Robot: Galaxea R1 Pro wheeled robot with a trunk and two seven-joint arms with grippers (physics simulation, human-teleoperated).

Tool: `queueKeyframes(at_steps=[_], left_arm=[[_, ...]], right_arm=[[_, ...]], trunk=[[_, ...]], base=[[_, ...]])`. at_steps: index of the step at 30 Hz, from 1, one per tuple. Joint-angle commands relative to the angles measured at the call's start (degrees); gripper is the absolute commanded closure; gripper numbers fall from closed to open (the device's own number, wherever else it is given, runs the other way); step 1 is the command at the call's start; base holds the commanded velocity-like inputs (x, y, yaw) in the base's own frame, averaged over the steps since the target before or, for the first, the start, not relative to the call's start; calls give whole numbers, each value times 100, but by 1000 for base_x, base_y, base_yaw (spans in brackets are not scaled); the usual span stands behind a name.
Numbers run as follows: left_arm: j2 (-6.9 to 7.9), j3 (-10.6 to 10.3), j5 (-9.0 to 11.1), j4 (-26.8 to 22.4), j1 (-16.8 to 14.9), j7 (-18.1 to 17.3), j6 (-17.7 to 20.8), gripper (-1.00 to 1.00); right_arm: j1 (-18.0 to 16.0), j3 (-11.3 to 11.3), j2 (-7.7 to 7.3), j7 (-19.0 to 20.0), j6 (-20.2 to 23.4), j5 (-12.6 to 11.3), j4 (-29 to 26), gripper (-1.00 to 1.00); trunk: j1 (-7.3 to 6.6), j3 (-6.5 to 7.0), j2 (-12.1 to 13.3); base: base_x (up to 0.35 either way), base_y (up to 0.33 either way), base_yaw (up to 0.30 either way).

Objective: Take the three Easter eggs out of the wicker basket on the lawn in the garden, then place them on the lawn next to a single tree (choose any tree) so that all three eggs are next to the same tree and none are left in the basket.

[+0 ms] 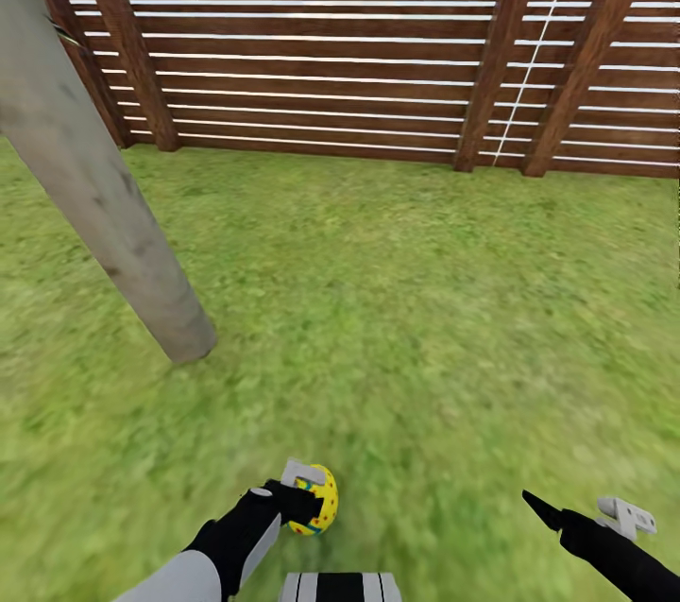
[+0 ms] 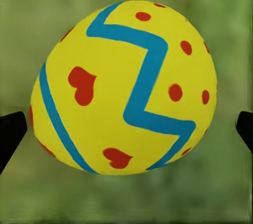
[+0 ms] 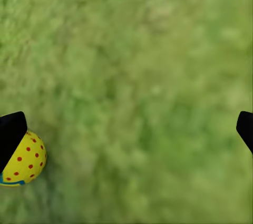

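Green lawn (image 1: 416, 318) all round me, one egg (image 1: 319, 498) on the grass under my open left gripper (image 1: 304, 489).

From the head I see short grass running up to a brown slatted fence (image 1: 359, 44), with a pale grey trunk (image 1: 94, 177) leaning across the left and meeting the turf near my left arm; the egg sits low in front of me, well short of the trunk's foot, and my right gripper (image 1: 590, 512) hangs empty over the grass with its fingers spread. On the left wrist, the egg (image 2: 124, 87), yellow with blue zigzag and red spots, sits between the two dark fingertips (image 2: 10, 132), blurred grass behind. On the right wrist, grass (image 3: 142, 76), fingertips (image 3: 10, 129) wide apart, a dotted yellow egg (image 3: 23, 161) just beside one tip.
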Motion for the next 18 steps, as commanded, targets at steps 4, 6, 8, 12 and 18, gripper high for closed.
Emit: queueKeyframes(at_steps=[4, 6, 8, 12, 18], left_arm=[[14, -21, 226, -186, -1, -5, 281, -100], [20, -21, 259, -213, -1, -5, 305, -100], [23, -21, 271, -221, -1, -5, 310, -100], [18, -21, 275, -226, -1, -5, 314, -100], [21, -21, 272, -235, -1, -5, 314, -100]], right_arm=[[1, -6, -1, -8, 39, -28, -6, -100], [1, -6, -1, -14, 39, -28, -2, -100], [1, -6, -1, -16, 39, -28, -3, -100], [1, -6, -1, -17, 41, -28, 0, -100], [1, -6, 1, -8, 18, -32, 3, -100]], trunk=[[-11, 86, 4], [-16, 130, 7], [-21, 175, 9], [-31, 263, 15], [-47, 396, 23]], base=[[-10, 0, 0], [-186, 0, 0], [-289, 0, 0], [-333, 0, 0], [-346, 0, 0]])
